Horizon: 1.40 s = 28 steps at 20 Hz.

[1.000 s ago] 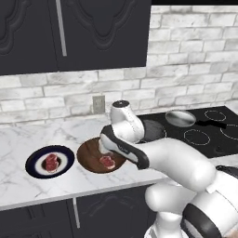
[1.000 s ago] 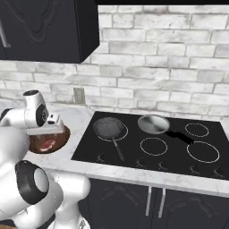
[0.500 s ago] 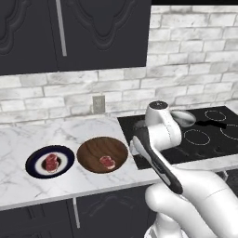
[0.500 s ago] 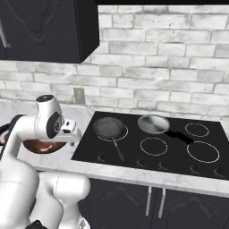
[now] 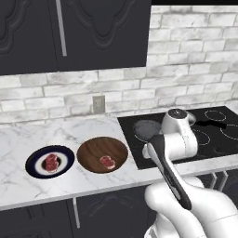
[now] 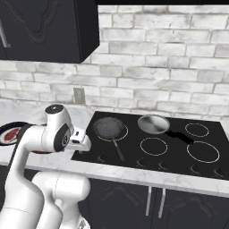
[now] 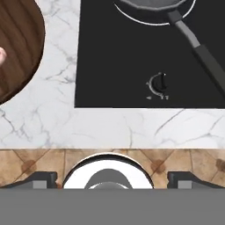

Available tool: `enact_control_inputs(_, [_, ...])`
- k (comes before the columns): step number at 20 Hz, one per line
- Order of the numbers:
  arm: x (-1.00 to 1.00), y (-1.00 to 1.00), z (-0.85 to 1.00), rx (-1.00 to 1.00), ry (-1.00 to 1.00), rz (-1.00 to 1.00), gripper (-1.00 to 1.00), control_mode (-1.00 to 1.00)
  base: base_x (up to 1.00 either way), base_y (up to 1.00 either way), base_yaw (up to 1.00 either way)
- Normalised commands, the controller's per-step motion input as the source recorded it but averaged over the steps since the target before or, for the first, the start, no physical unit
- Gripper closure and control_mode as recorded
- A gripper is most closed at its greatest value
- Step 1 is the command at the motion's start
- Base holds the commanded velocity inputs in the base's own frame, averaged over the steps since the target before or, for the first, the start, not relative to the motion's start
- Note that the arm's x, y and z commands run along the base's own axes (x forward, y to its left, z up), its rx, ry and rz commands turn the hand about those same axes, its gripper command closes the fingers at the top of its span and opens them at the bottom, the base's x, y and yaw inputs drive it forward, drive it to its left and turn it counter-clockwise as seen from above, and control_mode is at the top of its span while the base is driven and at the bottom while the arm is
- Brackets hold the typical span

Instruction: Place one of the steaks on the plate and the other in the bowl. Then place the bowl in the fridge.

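Round brown wooden bowl [image 5: 102, 155] w/ raw red steak [image 5: 108, 161] on marble counter [image 5: 18, 137], beside navy plate [image 5: 49, 161]. Gripper [image 7: 112, 179] empty, fingers wide apart, over counter edge by black cooktop [image 7: 132, 57]; bowl lies to its left.

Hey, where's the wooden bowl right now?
In the left base view the bowl sits on the marble counter between the plate on its left and the stovetop on its right, with a steak in it.
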Motion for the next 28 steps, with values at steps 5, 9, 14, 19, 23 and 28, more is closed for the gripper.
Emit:
enact_control_inputs(5, [0.0, 0.0, 0.0, 0.0, 0.0, 0.0, -1.0, 1.0, -0.61, -0.04, -0.33])
enact_control_inputs(9, [0.0, 0.0, 0.0, 0.0, 0.0, 0.0, -1.0, 1.0, -0.25, -0.37, -0.75])
enact_control_inputs(14, [0.0, 0.0, 0.0, 0.0, 0.0, 0.0, -1.0, 1.0, 0.0, -0.32, -0.93])
enact_control_inputs(19, [0.0, 0.0, 0.0, 0.0, 0.0, 0.0, -1.0, 1.0, 0.0, -0.37, -0.91])
enact_control_inputs(23, [0.0, 0.0, 0.0, 0.0, 0.0, 0.0, -1.0, 1.0, 0.0, -0.48, -0.89])
enact_control_inputs(28, [0.0, 0.0, 0.0, 0.0, 0.0, 0.0, -1.0, 1.0, 0.03, -0.63, -0.85])
